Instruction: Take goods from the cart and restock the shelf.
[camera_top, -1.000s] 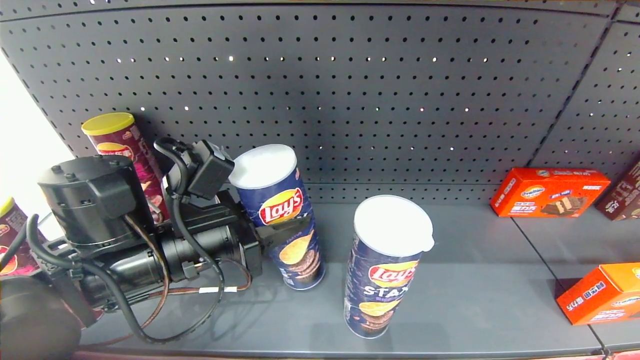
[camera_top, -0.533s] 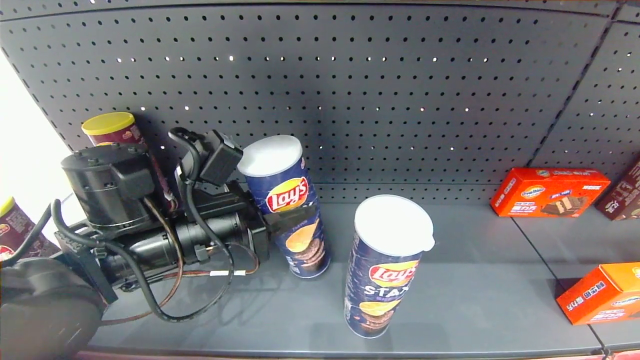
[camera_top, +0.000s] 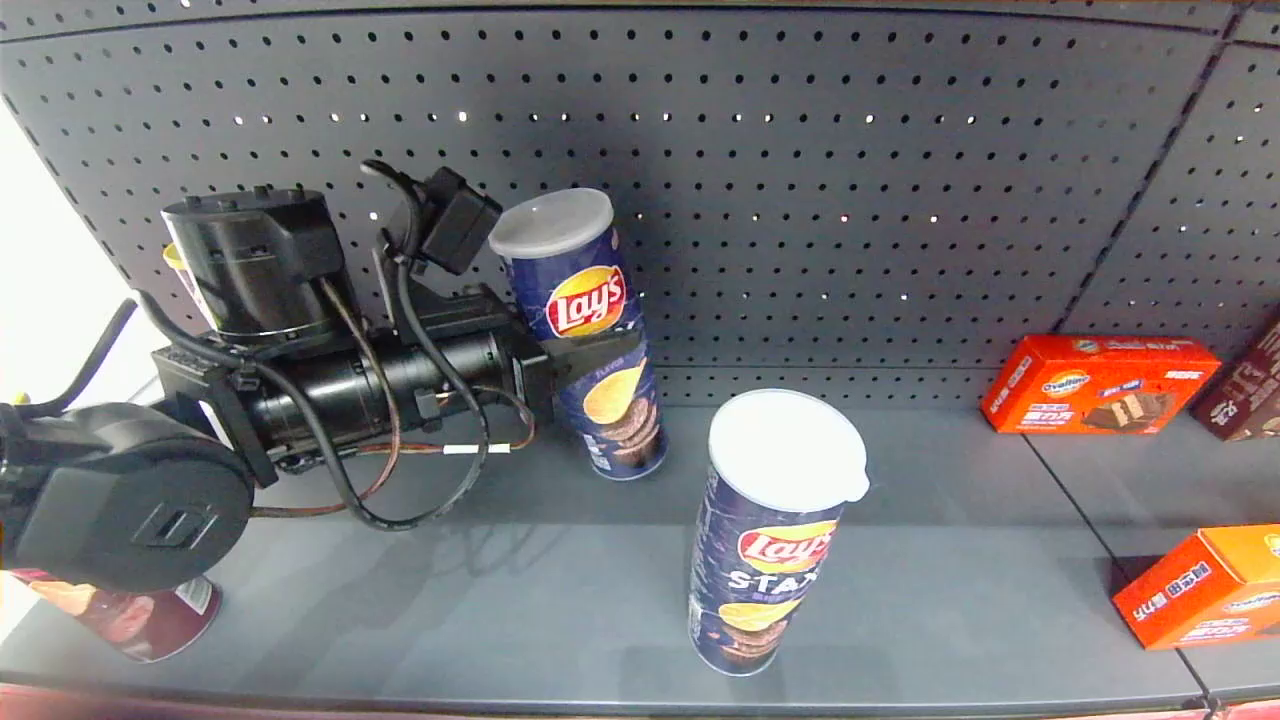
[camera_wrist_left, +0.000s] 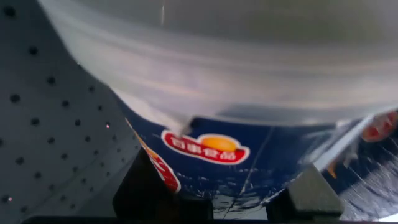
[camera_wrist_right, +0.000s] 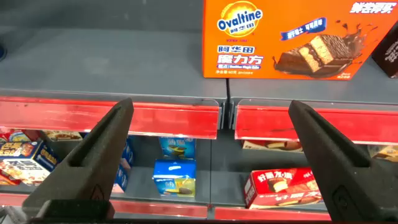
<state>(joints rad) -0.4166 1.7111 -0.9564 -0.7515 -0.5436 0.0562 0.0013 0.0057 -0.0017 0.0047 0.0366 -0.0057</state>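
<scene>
Navy front can (camera_top: 770, 540), white lid, stands upright near the front edge of the grey shelf (camera_top: 950, 620). At the front left corner a maroon can (camera_top: 135, 622) pokes out from under my left arm, mostly covered. Front right, an orange box (camera_top: 1200, 588) sits at the shelf edge. Further in, my left claw (camera_top: 605, 350) is clamped on the held can (camera_top: 575, 290), a second navy can with a white lid, gripped around its middle. It is roughly upright, left of and behind the front can, well apart from it, close to the back panel. Can't tell if its base touches the shelf. From the left wrist the held can (camera_wrist_left: 236, 155) is right up close, with my left claw (camera_wrist_left: 227, 202) squeezing it and dark fingers (camera_wrist_left: 143, 196) on both sides. Behind my left arm a yellow lid (camera_top: 172, 258) just shows. Back right, a flat orange carton (camera_top: 1095, 385) lies near the pegboard (camera_top: 750, 150), with a brown box (camera_top: 1250, 385) beside it at the edge. My right claw (camera_wrist_right: 217, 158) is spread wide and holds nothing. It faces the front of this same shelf: red price rails (camera_wrist_right: 168, 118), an orange snack box (camera_wrist_right: 280, 37) on the level above them, and a small blue box (camera_wrist_right: 175, 177) and a red box (camera_wrist_right: 280, 186) on the level below.
</scene>
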